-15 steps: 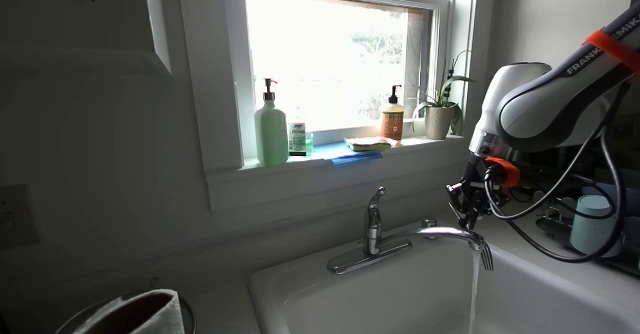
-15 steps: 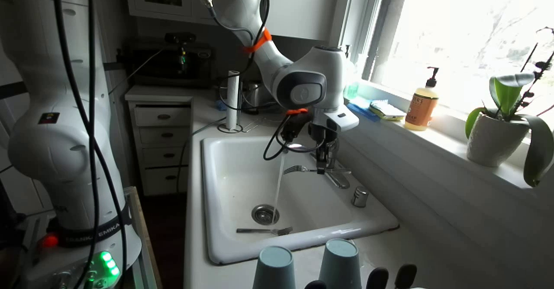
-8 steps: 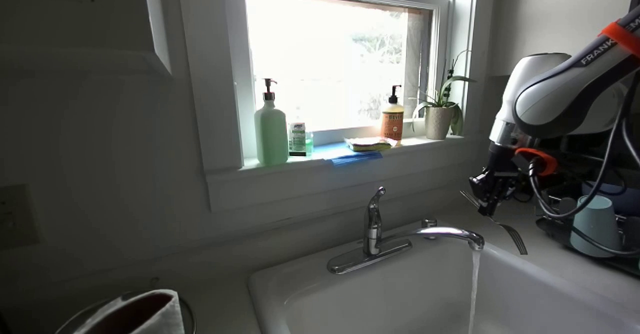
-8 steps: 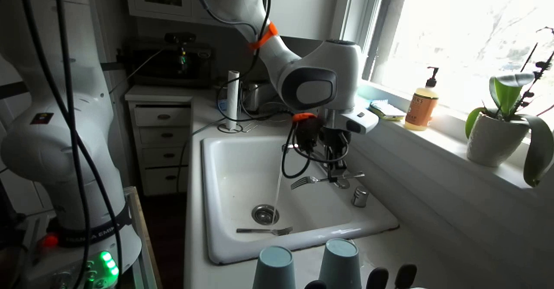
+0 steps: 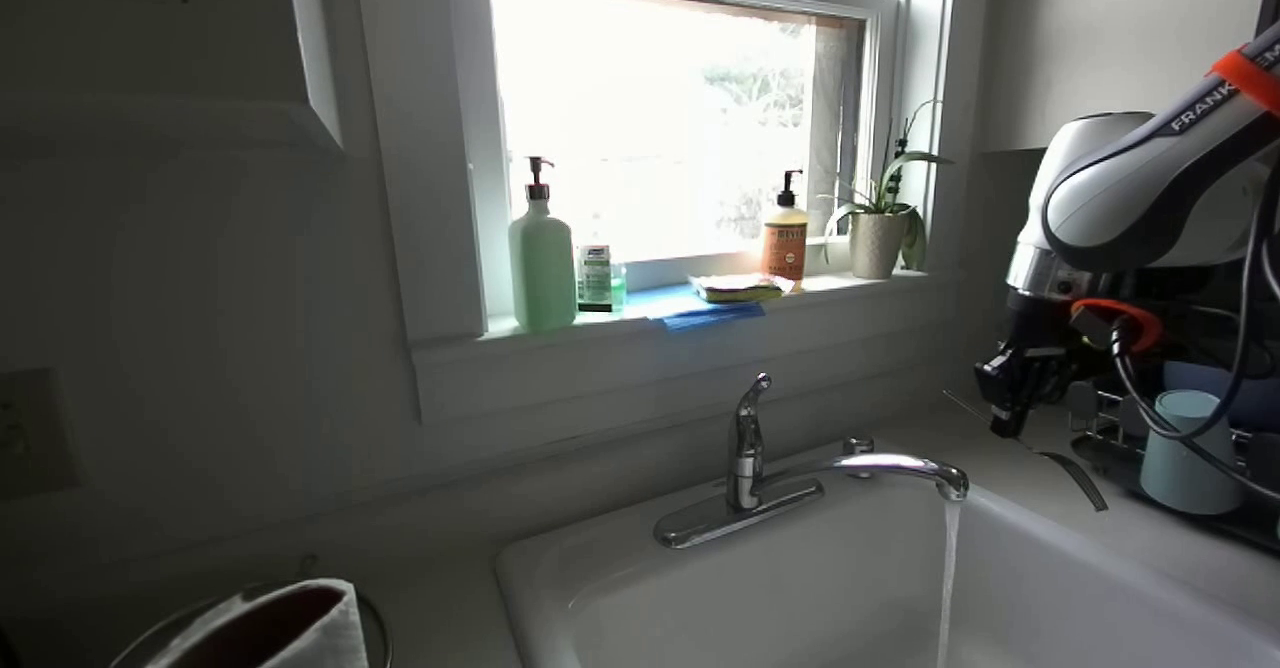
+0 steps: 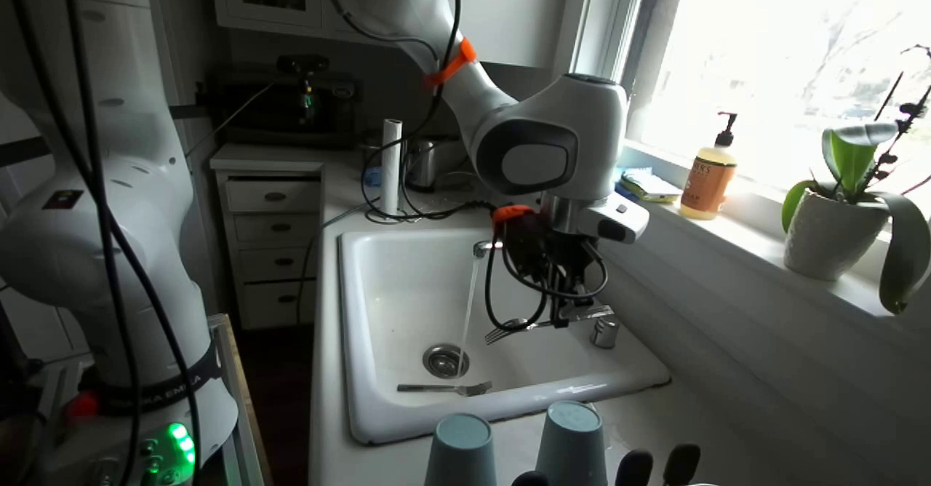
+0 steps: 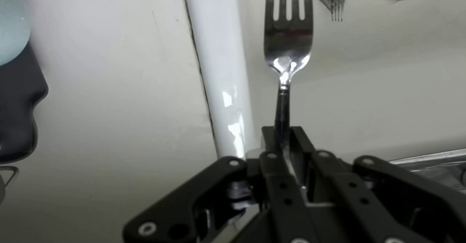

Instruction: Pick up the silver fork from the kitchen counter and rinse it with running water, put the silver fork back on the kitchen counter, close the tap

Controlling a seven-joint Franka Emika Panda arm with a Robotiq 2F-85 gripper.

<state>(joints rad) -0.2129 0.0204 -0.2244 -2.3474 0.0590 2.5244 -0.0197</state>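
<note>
Tap (image 5: pixel 744 473) on, running water (image 5: pixel 948 578) falling into sink (image 5: pixel 800 588). To R, gripper (image 5: pixel 1008 426) clamped on silver fork (image 5: pixel 1075 473) mid-handle; fork aloft nr sink edge, tines angled down. Kitchen counter (image 5: pixel 1030 480) alongside sink; blue cup (image 5: pixel 1177 483) far R.

"FRANK" on arm (image 5: pixel 1125 193), "EMIKA" on base (image 6: pixel 164 406)

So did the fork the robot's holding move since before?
Yes. In an exterior view, the fork showed right by the tip of the tap's spout; now it is farther right in the picture, clear of the spout.
</note>
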